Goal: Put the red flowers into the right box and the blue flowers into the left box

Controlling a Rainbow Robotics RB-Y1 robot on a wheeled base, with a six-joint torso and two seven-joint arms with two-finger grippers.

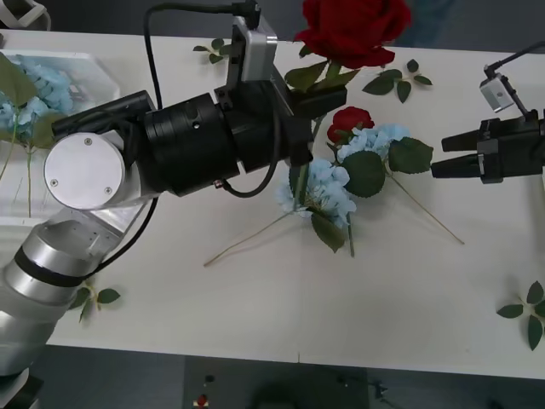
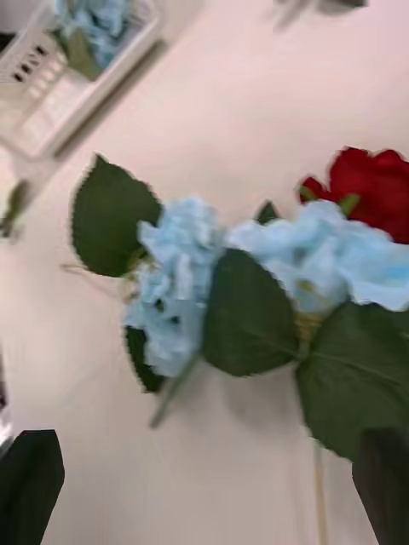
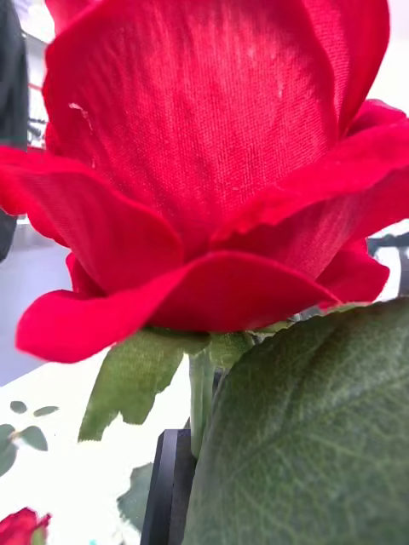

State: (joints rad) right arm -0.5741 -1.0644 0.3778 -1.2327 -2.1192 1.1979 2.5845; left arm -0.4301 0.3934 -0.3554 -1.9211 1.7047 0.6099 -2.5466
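The left pincer (image 1: 317, 100) is pinching the stem of a red rose (image 1: 353, 27) and is holding it up above the tabletop (image 1: 341, 298), with the bloom standing just above the black fingers. In the left wrist view the bloom (image 3: 213, 170) is covering most of the picture, the green stem (image 3: 201, 400) is running down into the dark finger (image 3: 170, 485), and a second red rose (image 3: 21, 524) is lying far below on the tabletop.

The right pincer (image 1: 443, 158) is hovering at the right side of the tabletop, spread wide, with its tips pointing toward the pile. Just in front of it, two blue flowers (image 1: 319, 189) and the second red rose (image 1: 349, 121) are lying together, touching each other, with their thin stems spreading over the wide bare area toward the near edge. The right wrist view is giving the blue flowers (image 2: 179, 281) with large dark leaves, and beyond them the left box (image 2: 51, 102), already keeping some blue flowers. In the front view this box (image 1: 98, 72) is sitting behind the left arm, well apart from the pile.
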